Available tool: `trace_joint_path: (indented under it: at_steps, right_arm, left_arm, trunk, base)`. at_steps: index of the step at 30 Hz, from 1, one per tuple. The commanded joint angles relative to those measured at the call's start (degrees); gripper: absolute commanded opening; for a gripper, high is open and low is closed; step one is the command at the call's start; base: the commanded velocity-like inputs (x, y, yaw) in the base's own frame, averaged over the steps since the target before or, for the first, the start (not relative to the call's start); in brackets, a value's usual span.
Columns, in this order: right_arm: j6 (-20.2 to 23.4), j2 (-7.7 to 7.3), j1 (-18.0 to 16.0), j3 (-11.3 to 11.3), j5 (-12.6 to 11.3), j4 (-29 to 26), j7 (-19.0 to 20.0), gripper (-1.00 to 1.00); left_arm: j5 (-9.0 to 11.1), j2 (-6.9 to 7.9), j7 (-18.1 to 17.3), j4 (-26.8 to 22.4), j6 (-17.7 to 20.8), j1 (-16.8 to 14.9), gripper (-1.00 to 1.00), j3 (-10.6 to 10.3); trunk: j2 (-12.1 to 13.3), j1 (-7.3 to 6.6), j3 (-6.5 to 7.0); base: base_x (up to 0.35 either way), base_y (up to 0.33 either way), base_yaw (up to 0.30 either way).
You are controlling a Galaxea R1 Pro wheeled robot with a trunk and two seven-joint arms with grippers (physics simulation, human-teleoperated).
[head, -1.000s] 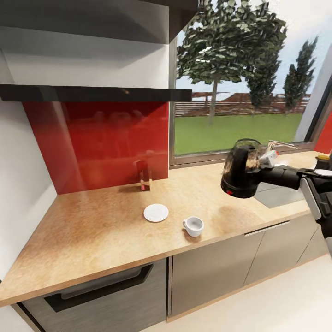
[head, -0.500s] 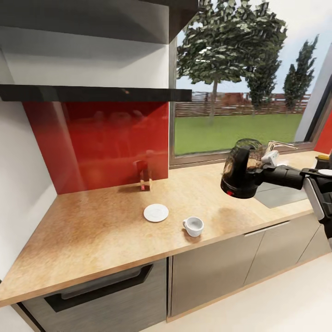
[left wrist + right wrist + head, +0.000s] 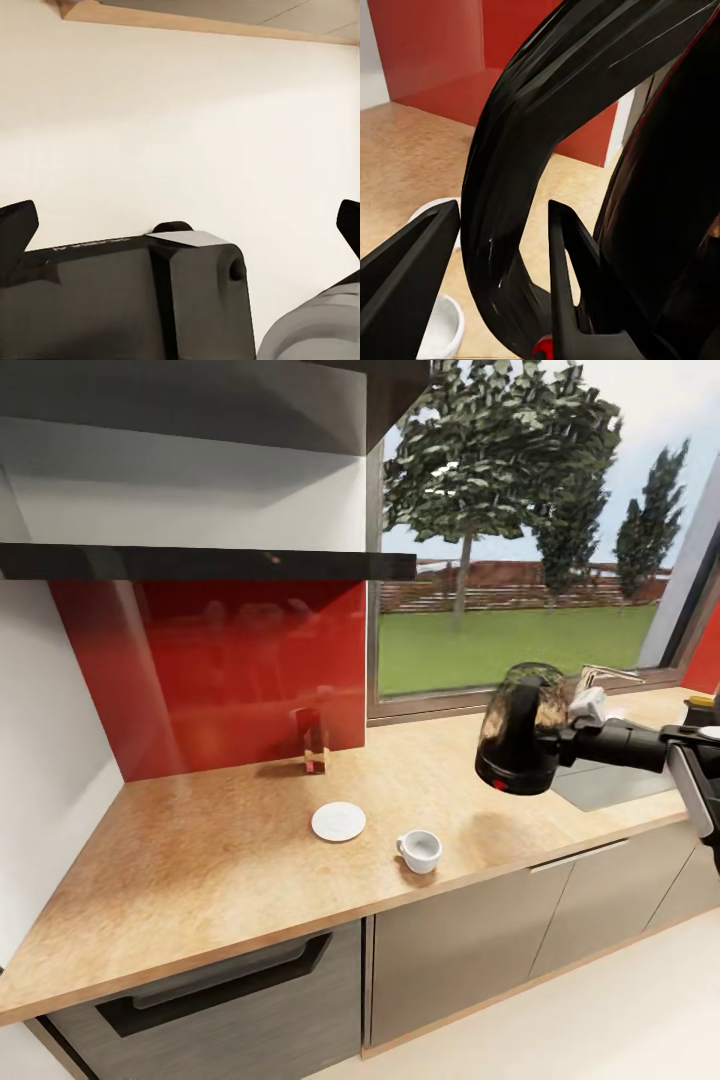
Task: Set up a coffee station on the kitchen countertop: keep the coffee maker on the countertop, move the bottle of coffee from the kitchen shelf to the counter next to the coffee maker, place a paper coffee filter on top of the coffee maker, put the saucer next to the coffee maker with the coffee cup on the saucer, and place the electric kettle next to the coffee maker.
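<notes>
My right gripper (image 3: 563, 739) is shut on the black curved handle of the electric kettle (image 3: 517, 743), a glass jug with a dark base and a red button. It hangs tilted above the kitchen countertop (image 3: 200, 850), to the right of the cup. Seen from the right wrist, the fingers (image 3: 574, 274) straddle the kettle handle (image 3: 510, 187). The white saucer (image 3: 338, 821) lies flat on the worktop, bare. The white coffee cup (image 3: 420, 851) stands apart from it, nearer the front edge. My left gripper (image 3: 180, 225) is open with nothing between its fingers.
A small holder (image 3: 311, 742) stands against the red backsplash (image 3: 210, 670). The grey inset sink (image 3: 605, 783) and its faucet (image 3: 603, 674) lie under the right arm. A small dark thing with a yellowish top (image 3: 700, 709) sits at the far right. A dark shelf (image 3: 200, 562) overhangs the counter.
The right arm has carried the kettle slightly left and tipped it a little more upright. The saucer and cup have not moved.
</notes>
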Motion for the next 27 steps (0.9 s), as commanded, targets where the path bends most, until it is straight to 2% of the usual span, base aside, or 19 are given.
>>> trace_joint_path:
  at_steps: [1, 9, 20, 27]
  right_arm:
    - [0.4, -0.13, -0.1, 0.0, -0.5, 0.0, 0.4, -1.00]
    - [0.4, -0.25, -0.1, 0.0, -0.5, 0.1, 0.8, -1.00]
    - [0.4, -0.25, -0.1, 0.0, -0.4, 0.3, 0.8, -1.00]
    - [0.4, -0.25, -0.1, 0.0, -0.4, 0.3, 0.8, -1.00]
  left_arm:
    - [0.3, 0.01, -0.1, 0.0, -0.4, 0.0, 1.00, -0.5]
    - [0.3, 0.01, -0.1, 0.0, -0.4, 0.0, 1.00, -0.5]
    - [0.3, 0.01, -0.1, 0.0, -0.4, 0.0, 1.00, -0.4]
    - [0.3, 0.01, -0.1, 0.0, -0.4, 0.0, 1.00, -0.5]
  trunk:
    - [0.0, 0.00, -0.07]
    - [0.0, 0.00, -0.07]
    - [0.0, 0.00, -0.07]
    - [0.0, 0.00, -0.07]
  base:
    - [0.000, 0.000, 0.000]
    - [0.000, -0.035, -0.014]
    - [0.001, -0.071, -0.240]
    - [0.104, -0.168, -0.067]
